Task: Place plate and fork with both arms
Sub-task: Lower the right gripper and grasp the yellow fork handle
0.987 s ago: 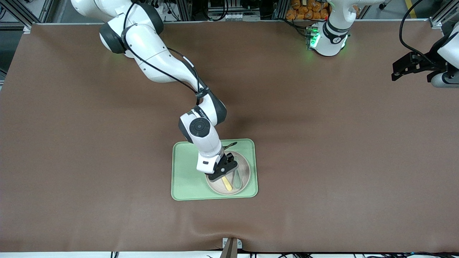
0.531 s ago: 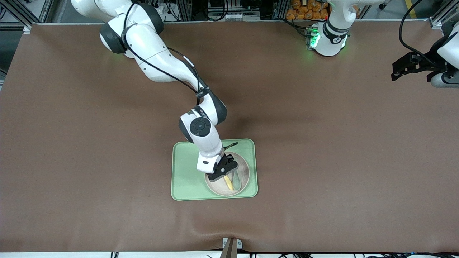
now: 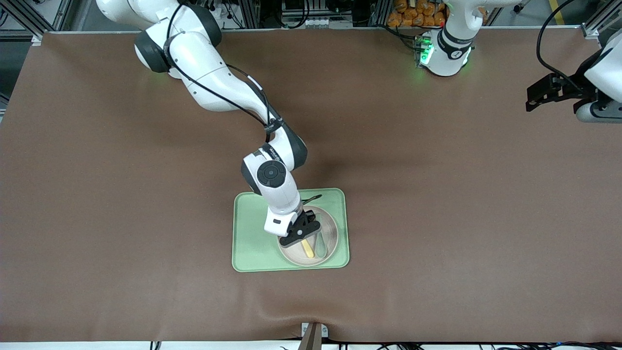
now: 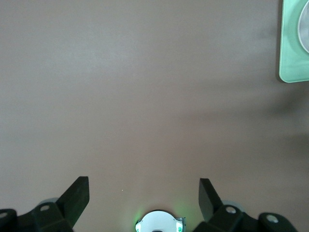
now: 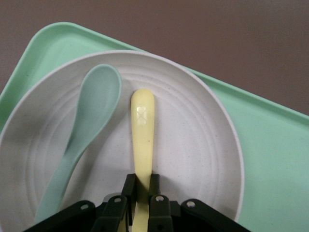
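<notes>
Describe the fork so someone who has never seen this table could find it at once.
Find the pale-green tray on the brown table; a round cream plate sits on its end toward the left arm. Two utensils lie in the plate: the fork is the pale-yellow one, clamped in the right hand, beside a muted green spoon.

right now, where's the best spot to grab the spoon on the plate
Probably mid-handle on the green spoon, coming straight down from above: it lies flat in the plate, and its handle is narrow enough to pinch across. The fork beside it is clamped in the right gripper, crowding that end.
</notes>
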Motion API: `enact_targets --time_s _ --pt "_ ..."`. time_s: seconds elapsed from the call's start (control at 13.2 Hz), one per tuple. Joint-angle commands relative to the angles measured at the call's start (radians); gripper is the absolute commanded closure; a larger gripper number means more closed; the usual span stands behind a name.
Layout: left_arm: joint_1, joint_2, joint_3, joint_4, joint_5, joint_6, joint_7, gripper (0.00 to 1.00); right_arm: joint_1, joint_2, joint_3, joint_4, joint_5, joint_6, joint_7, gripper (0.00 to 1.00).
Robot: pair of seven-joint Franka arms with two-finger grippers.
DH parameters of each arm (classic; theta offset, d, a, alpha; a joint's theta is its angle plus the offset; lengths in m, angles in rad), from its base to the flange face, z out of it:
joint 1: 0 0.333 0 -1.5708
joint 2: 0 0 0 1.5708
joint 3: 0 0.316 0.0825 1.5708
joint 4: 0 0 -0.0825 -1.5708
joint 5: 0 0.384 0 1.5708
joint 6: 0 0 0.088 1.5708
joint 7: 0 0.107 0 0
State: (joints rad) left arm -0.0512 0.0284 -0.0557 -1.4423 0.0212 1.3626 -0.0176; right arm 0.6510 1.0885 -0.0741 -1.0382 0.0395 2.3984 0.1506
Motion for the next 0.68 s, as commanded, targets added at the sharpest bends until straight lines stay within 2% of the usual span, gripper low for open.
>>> enact_targets --time_s 0.0,0.23,0.46,0.61 --pt "-0.006 0.002 0.0 -0.001 0.0 0.007 -0.001 0.0 -0.008 -0.021 0.003 0.021 -0.004 -0.067 0.018 1.0" --pt "-0.002 -0.004 0.0 0.002 0.003 0.007 0.007 0.0 -0.019 -0.033 0.003 0.061 0.046 -0.146 0.02 1.0" --pt "-0.001 -0.015 0.0 0.002 0.002 0.009 0.01 0.0 -0.048 -0.071 0.003 0.072 0.048 -0.218 0.018 1.0" --pt "-0.012 -0.008 -0.006 0.002 0.003 0.019 0.014 0.0 -0.106 -0.108 0.007 0.069 0.066 -0.289 0.018 1.0"
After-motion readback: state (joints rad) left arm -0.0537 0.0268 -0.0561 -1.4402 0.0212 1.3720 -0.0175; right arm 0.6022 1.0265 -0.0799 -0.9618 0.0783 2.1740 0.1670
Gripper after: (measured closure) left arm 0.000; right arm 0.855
